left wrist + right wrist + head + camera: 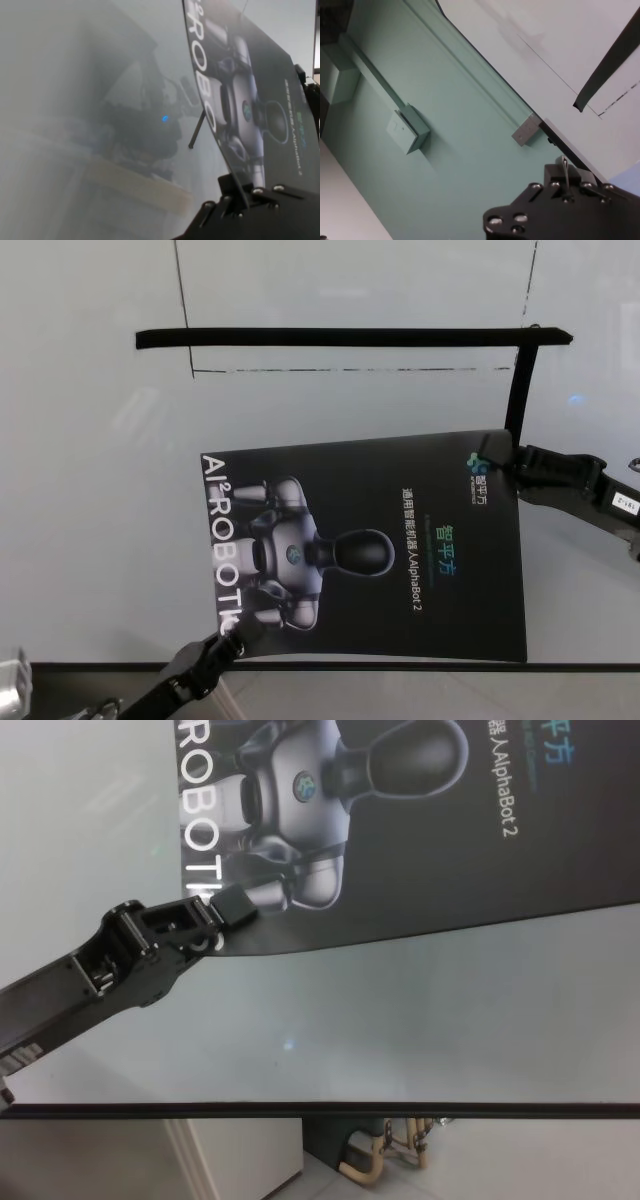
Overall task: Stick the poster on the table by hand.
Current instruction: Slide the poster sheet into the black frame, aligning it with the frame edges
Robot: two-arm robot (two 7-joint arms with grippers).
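Head view gives you the clearest layout: the poster [380, 550] lies across the middle of the table [90, 490], turned sideways so the printed robot's head points toward your right arm and the white "ROBOT" lettering runs along the edge on your left. The sheet is not flat; its near left corner and its far right corner both look lifted off the glossy surface, and the far edge bows upward.

Your left gripper [228, 632] comes in from the near left and has its fingers closed on the poster's near left corner, right by the end of the lettering. The chest view confirms this: the left gripper [222, 912] pinches the sheet's edge just below the letters, with the poster [420, 840] spreading away from it toward the far right. From the left wrist view you see the poster [250, 100] rising as a curved sheet out of the clamped fingers.

Your right gripper [512, 470] reaches in from the right and grips the poster's far right corner, beside the small logo. In the right wrist view a thin edge of sheet sits pinched between its fingers [567, 177].

Beyond the poster, a long black tape strip [350, 337] lies across the table, and a second black strip [520, 390] runs from its right end down toward the right gripper.
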